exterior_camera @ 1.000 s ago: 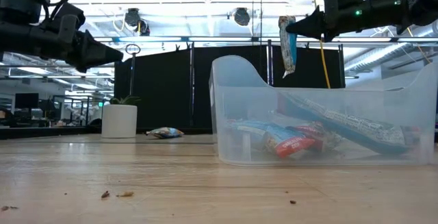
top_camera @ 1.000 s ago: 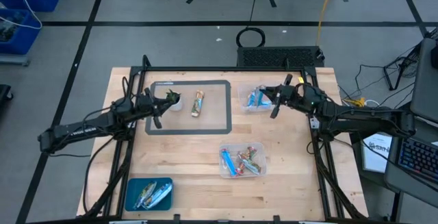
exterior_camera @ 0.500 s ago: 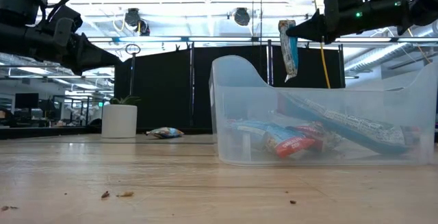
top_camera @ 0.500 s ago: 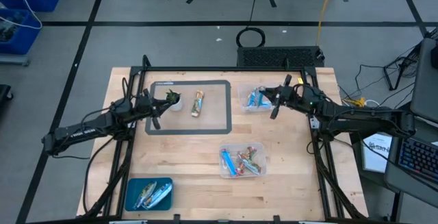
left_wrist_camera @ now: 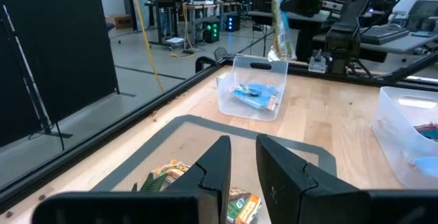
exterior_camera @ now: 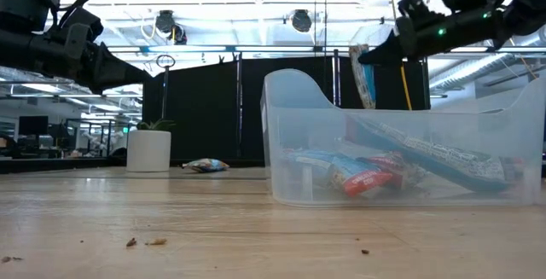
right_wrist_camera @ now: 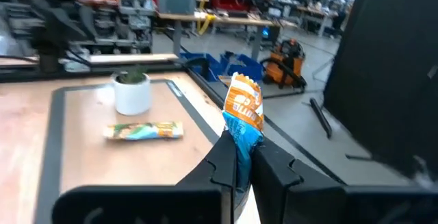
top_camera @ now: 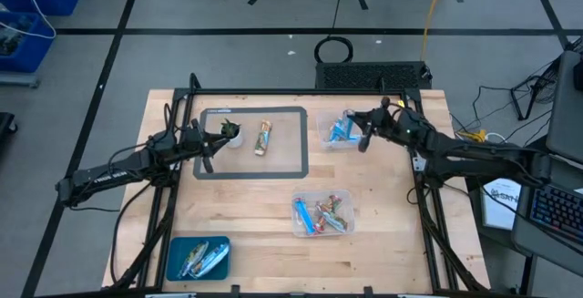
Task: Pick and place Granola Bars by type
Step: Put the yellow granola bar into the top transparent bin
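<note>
My right gripper [top_camera: 362, 128] is shut on a blue-white bar with an orange end [right_wrist_camera: 243, 114]. It hovers over the far clear bin [top_camera: 337, 132], which holds blue bars. My left gripper [top_camera: 217, 135] is open and empty, up off the table beside the small white cup [top_camera: 233, 136]. A green-orange bar [top_camera: 263, 138] lies flat on the grey-bordered mat. Mixed bars fill the middle clear bin [top_camera: 323, 213]. Silvery bars lie in the blue tray [top_camera: 198, 255]. My right gripper pinches the bar's blue part near its orange end [right_wrist_camera: 241, 140] between its two fingers, which slant down from the table's right. The bar is lifted clear and hangs below the fingertips [exterior_camera: 366, 76], with its orange-white end just above the fingers.
The mat's grey border [top_camera: 303, 143] frames the far-left working area. In the low view the middle bin's wall [exterior_camera: 299, 142] stands in front of the hanging bar. Bare wood lies between the mat and the blue tray [top_camera: 228, 207]. The left arm waits over the mat's left edge.
My right gripper has moved down and a little toward the far edge, tipping its fingers lower over the far clear bin. The held bar has come down with it, still hanging from the shut fingers.
</note>
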`<state>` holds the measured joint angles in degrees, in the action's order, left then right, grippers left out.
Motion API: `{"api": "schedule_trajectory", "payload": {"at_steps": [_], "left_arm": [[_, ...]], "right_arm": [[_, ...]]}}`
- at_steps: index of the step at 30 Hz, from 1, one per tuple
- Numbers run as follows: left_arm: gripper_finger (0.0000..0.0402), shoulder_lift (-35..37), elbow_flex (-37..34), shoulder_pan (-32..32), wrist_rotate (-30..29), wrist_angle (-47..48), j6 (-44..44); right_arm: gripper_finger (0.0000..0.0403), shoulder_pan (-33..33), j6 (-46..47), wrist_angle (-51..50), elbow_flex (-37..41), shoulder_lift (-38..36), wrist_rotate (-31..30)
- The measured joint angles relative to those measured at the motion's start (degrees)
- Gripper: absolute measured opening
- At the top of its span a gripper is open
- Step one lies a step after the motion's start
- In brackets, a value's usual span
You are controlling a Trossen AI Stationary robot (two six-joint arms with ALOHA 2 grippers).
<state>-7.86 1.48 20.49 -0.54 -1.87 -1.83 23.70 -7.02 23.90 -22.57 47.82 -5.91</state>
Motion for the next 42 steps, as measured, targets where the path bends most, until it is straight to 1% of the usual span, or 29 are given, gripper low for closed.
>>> {"api": "schedule_trajectory", "payload": {"at_steps": [7, 15, 18, 20, 25, 30, 35, 42], "left_arm": [[0.0077, 0.0, 0.0, 0.0, 0.0, 0.0, 0.04], [0.0077, 0.0, 0.0, 0.0, 0.0, -0.02, 0.04], [0.0077, 0.0, 0.0, 0.0, 0.0, -0.03, 0.06], [0.0077, 0.0, 0.0, 0.0, 0.0, -0.04, 0.05], [0.0077, 0.0, 0.0, 0.0, 0.0, -0.04, 0.11], [0.0077, 0.0, 0.0, 0.0, 0.0, -0.04, 0.11], [0.0077, 0.0, 0.0, 0.0, 0.0, -0.04, 0.11], [0.0077, -0.02, 0.02, 0.0, 0.0, -0.61, -0.1]], "right_arm": [[0.0019, 4.88, 0.65, -1.75, 0.0, 4.22, -0.08], [0.0021, 8.19, 1.98, -1.93, 0.0, 8.49, -1.04], [0.003, 8.87, 1.94, -1.93, 0.0, 10.0, -5.11], [0.0034, 9.27, 1.92, -2.1, 0.0, 10.7, -6.6], [0.0033, 9.29, 2.08, -1.99, 0.0, 11.6, -5.99], [0.0034, 9.31, 4.88, -1.93, 0.0, 11.8, -6.01], [0.0055, 9.29, 5.75, -1.93, 0.0, 11.8, -5.88], [0.011, 9.22, 6.4, -1.95, 0.0, 11.8, -5.84]]}}
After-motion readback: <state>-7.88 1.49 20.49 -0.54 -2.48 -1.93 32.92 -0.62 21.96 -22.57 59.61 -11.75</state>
